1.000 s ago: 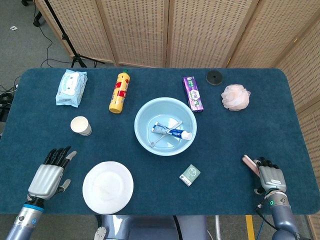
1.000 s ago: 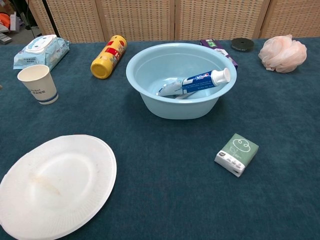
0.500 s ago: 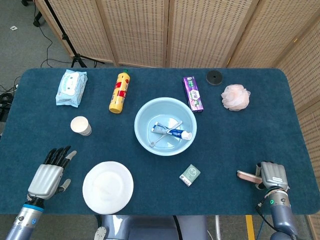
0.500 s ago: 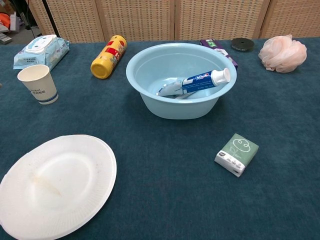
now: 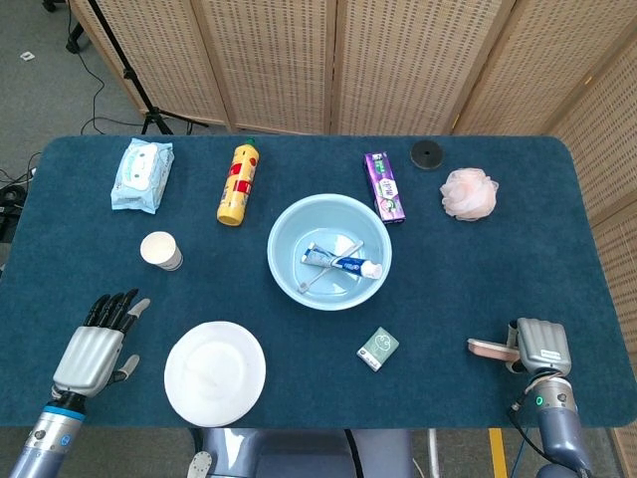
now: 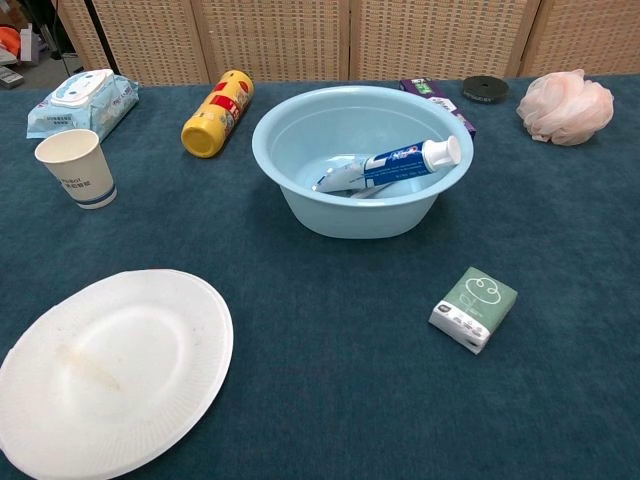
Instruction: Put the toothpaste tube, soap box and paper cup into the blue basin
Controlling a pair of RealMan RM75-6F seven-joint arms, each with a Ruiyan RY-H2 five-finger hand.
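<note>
the toothpaste tube (image 5: 343, 263) already lies inside the blue basin (image 5: 283, 242) at the middle of the table, resting slantwise against the basin wall with its cap toward the right, so that part of the task looks done. the soap box (image 5: 378, 348), a small green carton, sits flat on the cloth just near and right of the basin, and the paper cup (image 5: 160, 250) stands upright well to the left of the basin; both are outside it and untouched. the right hand (image 5: 532, 346) sits at the near right edge, holding a flat pink item, its fingers apparently curled under with the item jutting left toward the soap box. the left hand (image 5: 97, 341) rests at the near left, empty, fingers straight and slightly spread, pointing toward the cup, beside the white paper plate (image 5: 214, 371). the chest view shows neither hand.
</note>
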